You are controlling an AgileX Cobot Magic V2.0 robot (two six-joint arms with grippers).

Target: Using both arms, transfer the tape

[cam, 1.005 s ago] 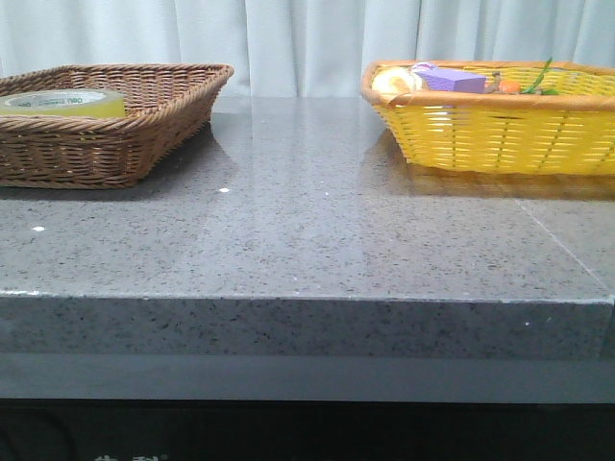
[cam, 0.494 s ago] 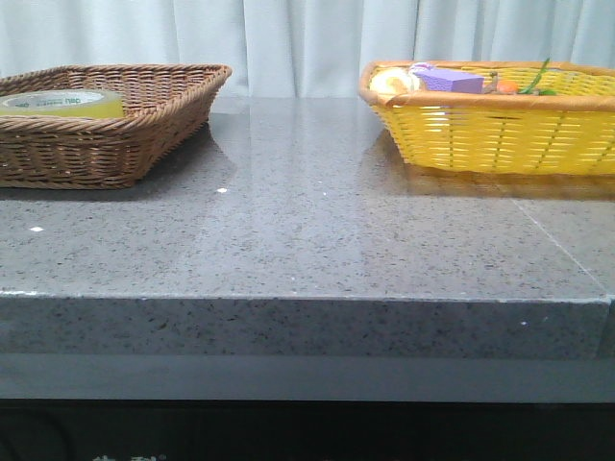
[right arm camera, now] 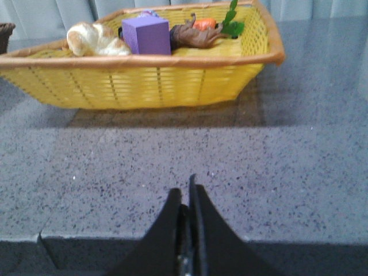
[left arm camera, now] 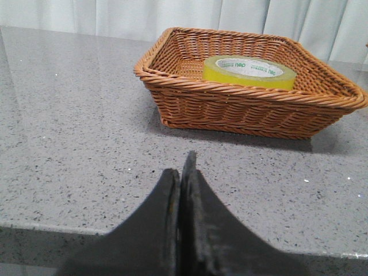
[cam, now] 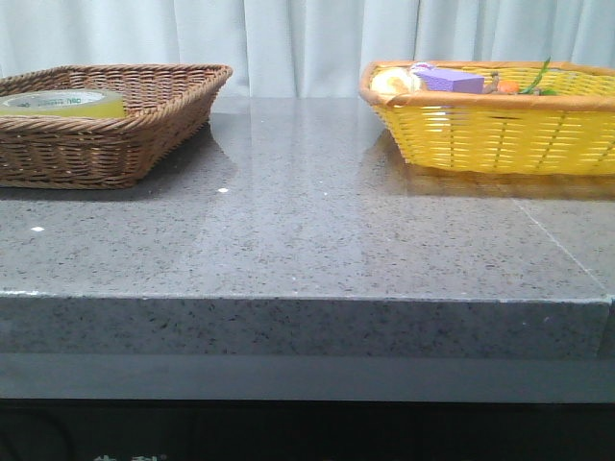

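One tape (left arm camera: 249, 71) lies in the basket (left arm camera: 241, 109), apart from the closed left tool (left arm camera: 181, 172).

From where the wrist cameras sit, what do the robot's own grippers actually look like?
Only the finger ends show. The left gripper is two matte black, blade-like fingers, broad at the base and tapering to a thin point. The right gripper is the same shape and colour, with a sliver of bare metal in its seam. No cables, markings or coverings are visible, and neither arm appears in the front view.
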